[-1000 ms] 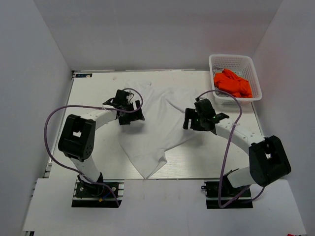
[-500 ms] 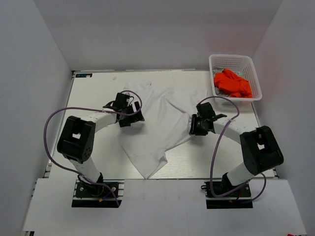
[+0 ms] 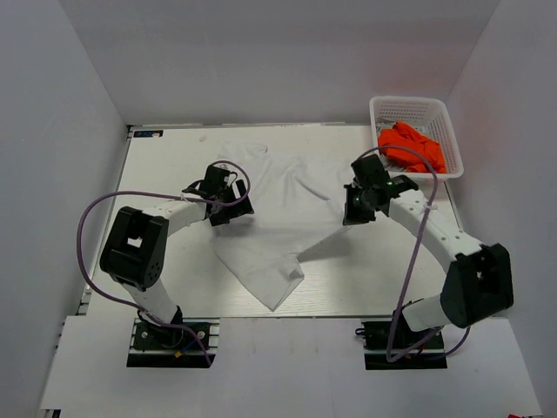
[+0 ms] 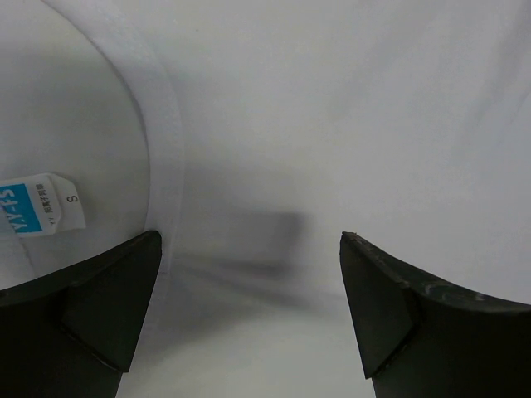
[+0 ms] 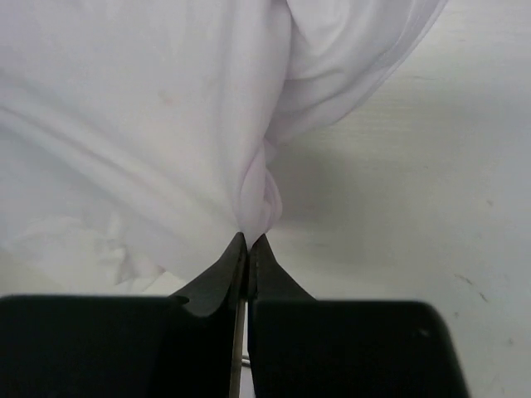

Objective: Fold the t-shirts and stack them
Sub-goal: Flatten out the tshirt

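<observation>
Now right end effector (image 5: 247, 242) pinches white t-shirt (image 5: 166, 124).

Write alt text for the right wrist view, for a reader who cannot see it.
The right gripper is shut on a pinched fold of the white t-shirt. The cloth bunches across the upper left, and the pale table shows at right.

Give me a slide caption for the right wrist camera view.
Right gripper, jaws shut, pinches a bunched fold of the white t-shirt over the table.
</observation>
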`<action>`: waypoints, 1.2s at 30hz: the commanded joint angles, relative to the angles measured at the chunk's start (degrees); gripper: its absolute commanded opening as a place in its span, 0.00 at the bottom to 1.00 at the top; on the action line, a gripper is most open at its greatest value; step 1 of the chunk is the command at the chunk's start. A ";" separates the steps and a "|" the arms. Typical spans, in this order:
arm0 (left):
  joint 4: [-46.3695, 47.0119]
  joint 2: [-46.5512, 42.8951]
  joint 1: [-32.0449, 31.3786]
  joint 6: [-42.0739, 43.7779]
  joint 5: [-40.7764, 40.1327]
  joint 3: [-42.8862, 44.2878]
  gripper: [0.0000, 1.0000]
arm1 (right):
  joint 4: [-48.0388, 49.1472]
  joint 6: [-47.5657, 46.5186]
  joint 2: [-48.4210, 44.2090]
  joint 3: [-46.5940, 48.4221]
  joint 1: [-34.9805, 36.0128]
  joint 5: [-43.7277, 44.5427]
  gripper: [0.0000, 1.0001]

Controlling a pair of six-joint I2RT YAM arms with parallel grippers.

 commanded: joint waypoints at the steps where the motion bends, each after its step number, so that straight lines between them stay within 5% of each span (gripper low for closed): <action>1: -5.24 0.97 0.28 -0.15 -3.86 -4.26 1.00 | -17.19 3.35 -6.51 7.62 0.53 6.40 0.00; 3: -4.63 0.97 0.28 -0.15 -3.16 -4.79 1.00 | -21.58 4.50 -8.53 7.90 0.80 5.80 0.00; 7: -4.62 2.11 0.28 -0.15 -2.63 -4.79 1.00 | -20.90 4.86 -10.12 -0.35 1.15 1.68 0.19; 8: -5.23 2.11 0.28 -0.15 -3.16 -4.27 1.00 | -19.41 5.03 -10.21 -1.76 0.89 0.44 0.36; 14: -8.57 3.17 0.81 -0.68 -5.27 -2.16 1.00 | -13.96 4.42 -11.87 -1.25 0.53 5.68 0.90; 22: -14.02 2.64 1.42 -0.68 -9.83 6.36 1.00 | 0.80 2.22 -3.71 2.18 -1.66 9.92 0.90; 26: -16.30 2.81 1.76 0.37 -12.65 10.32 1.00 | 8.18 -0.50 6.89 6.73 -2.89 3.17 0.90; 36: -18.51 14.93 2.92 1.08 -17.93 19.72 1.00 | 12.05 -1.64 26.34 19.49 -3.42 9.31 0.90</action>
